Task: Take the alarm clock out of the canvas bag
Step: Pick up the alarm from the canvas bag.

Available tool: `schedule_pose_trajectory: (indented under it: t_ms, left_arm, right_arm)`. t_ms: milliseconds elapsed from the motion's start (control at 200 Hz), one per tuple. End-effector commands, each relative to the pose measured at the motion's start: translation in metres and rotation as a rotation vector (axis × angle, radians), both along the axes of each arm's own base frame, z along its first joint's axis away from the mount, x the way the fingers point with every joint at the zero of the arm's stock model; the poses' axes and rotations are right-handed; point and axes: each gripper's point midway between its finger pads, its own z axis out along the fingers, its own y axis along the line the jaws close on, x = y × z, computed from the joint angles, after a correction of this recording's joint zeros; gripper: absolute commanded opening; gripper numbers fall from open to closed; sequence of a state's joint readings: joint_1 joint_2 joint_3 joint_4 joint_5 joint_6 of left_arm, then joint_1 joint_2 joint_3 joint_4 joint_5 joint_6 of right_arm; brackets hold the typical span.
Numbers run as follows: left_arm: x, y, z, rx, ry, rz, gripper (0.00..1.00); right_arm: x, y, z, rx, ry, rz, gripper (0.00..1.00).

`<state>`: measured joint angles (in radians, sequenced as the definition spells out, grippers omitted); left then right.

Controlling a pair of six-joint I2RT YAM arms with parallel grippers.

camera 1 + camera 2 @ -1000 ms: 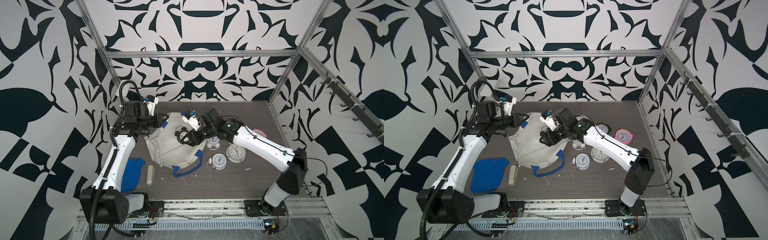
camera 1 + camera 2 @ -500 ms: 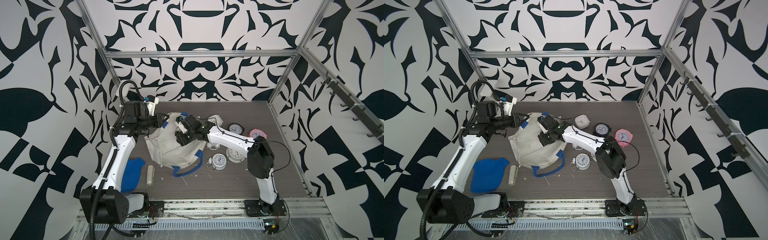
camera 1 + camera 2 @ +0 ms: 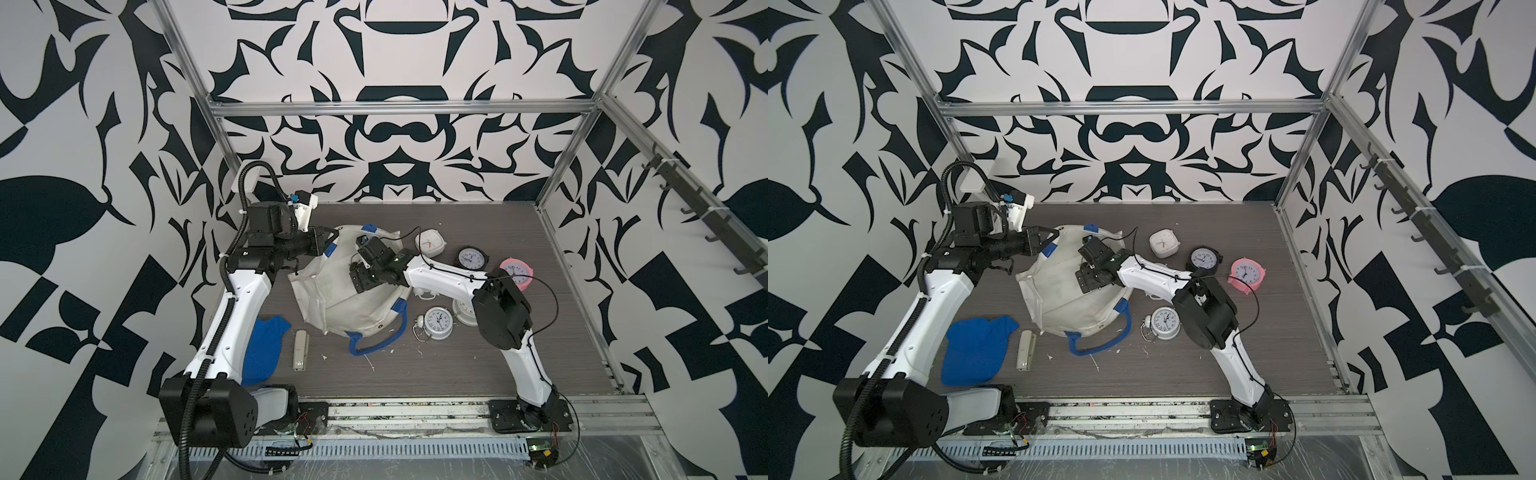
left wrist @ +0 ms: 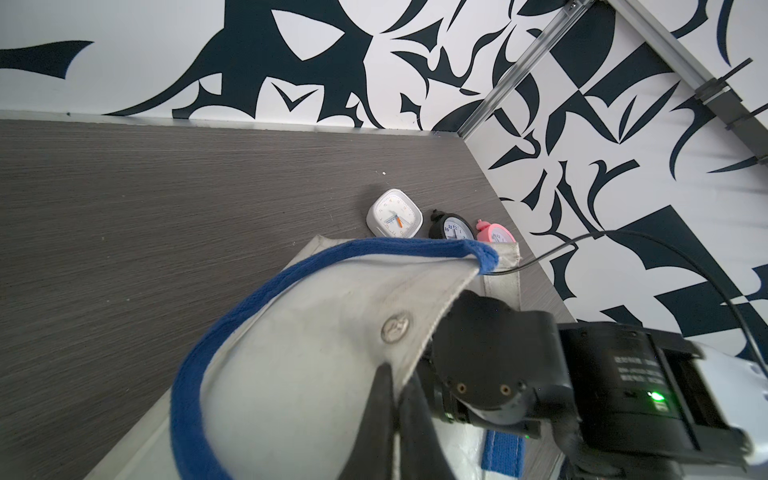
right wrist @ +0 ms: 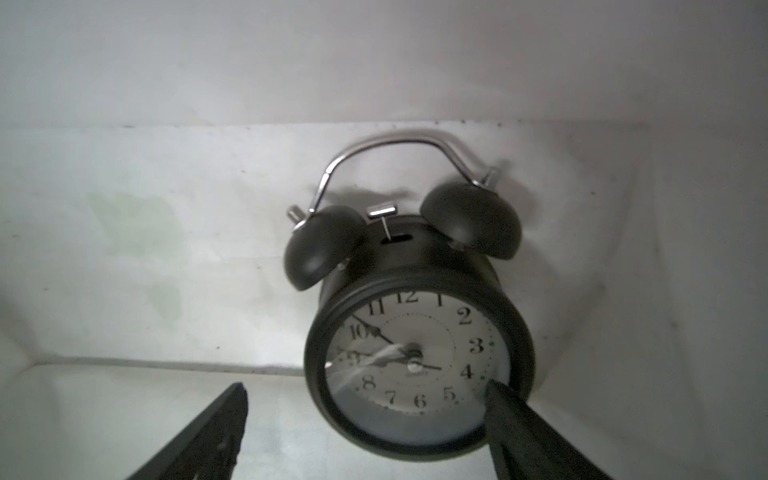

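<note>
The off-white canvas bag (image 3: 349, 307) (image 3: 1059, 299) with blue handles lies on its side mid-table. My left gripper (image 3: 322, 245) (image 3: 1042, 240) (image 4: 395, 386) is shut on the bag's rim beside a metal snap and holds the mouth up. My right gripper (image 3: 359, 282) (image 3: 1086, 281) (image 5: 365, 384) reaches into the bag, open. In the right wrist view a black twin-bell alarm clock (image 5: 415, 345) lies face up on the bag's inner floor. One finger tip (image 5: 498, 399) sits at the clock's lower rim, and the other stands well apart. From above this clock is hidden.
Other clocks lie on the table right of the bag: a white square one (image 3: 430, 243), a black one (image 3: 471, 258), a pink one (image 3: 515, 274) and a white twin-bell one (image 3: 436, 325). A blue cloth (image 3: 264, 349) and a beige stapler (image 3: 300, 349) lie front left.
My right gripper has pushed further left into the bag and its jaws have opened wider; the right elbow has folded in. The left gripper keeps its hold on the rim.
</note>
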<state>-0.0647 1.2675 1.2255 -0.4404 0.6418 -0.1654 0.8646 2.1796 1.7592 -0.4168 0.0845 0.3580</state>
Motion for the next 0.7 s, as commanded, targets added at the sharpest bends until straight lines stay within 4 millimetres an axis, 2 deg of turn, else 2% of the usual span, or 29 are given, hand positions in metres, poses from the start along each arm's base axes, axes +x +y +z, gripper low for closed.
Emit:
schedule_pose_trajectory:
  t_ms: [0,120,490,650,695]
  left_arm:
    - [-0.005,-0.006,0.026,-0.031,-0.083,-0.053,0.00]
    - [-0.006,-0.006,0.026,-0.031,-0.085,-0.056,0.00]
    - [-0.005,-0.007,0.026,-0.031,-0.083,-0.057,0.00]
    - [-0.006,-0.008,0.027,-0.033,-0.085,-0.064,0.00]
    - [-0.006,-0.007,0.027,-0.032,-0.085,-0.064,0.00]
  right_arm:
    - [0.022,0.001,0.033,0.036,-0.087,-0.076,0.94]
    - [0.035,-0.014,0.035,-0.023,-0.154,-0.149,0.96]
    - [0.043,-0.016,0.035,-0.053,-0.208,-0.146,0.99]
    - [0.053,-0.020,0.021,0.019,-0.114,-0.178,0.99]
    - [0.052,-0.014,0.019,0.077,-0.071,-0.158,0.99]
